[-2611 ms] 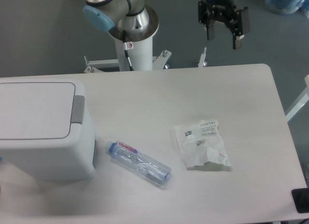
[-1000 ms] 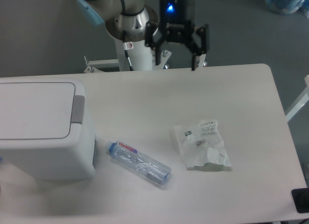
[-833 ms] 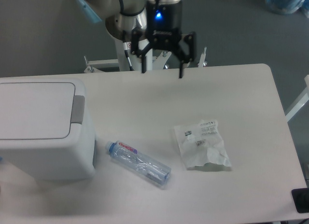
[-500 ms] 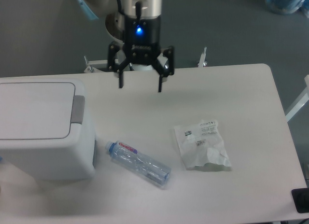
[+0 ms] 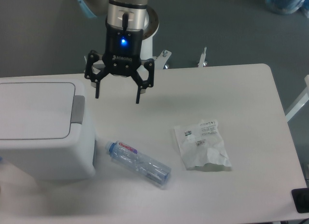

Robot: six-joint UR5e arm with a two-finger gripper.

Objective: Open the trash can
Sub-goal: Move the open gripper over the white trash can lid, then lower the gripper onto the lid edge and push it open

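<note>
Across most of the frame stretches the white counter [image 5: 241,98], its far edge running along the upper part of the view and its rounded corner showing at the upper right. On its left side, filling the lower left of the frame, sits the trash can [image 5: 34,147], a big boxy white bin with rounded corners. Its flat white lid [image 5: 34,110] lies down flat and shut, and the grey push tab [image 5: 78,109] sits on the lid's right edge, facing the middle of the counter.

Above the counter at upper centre hangs the robot arm [image 5: 126,11], a blue light glowing on the black body just above the hand [image 5: 117,95]. The hand points downward with its two fingers spread wide apart, nothing between them. It hovers just right of the trash can's upper right corner, near the push tab but not touching it.

Right of centre lies a crumpled white plastic packet [image 5: 202,144] with a printed label, flat on the counter and well apart from the bin. Just beside the bin's lower right corner lies a clear plastic bottle [image 5: 139,163] on its side, its cap end toward the bin and its body angled down to the right.
</note>
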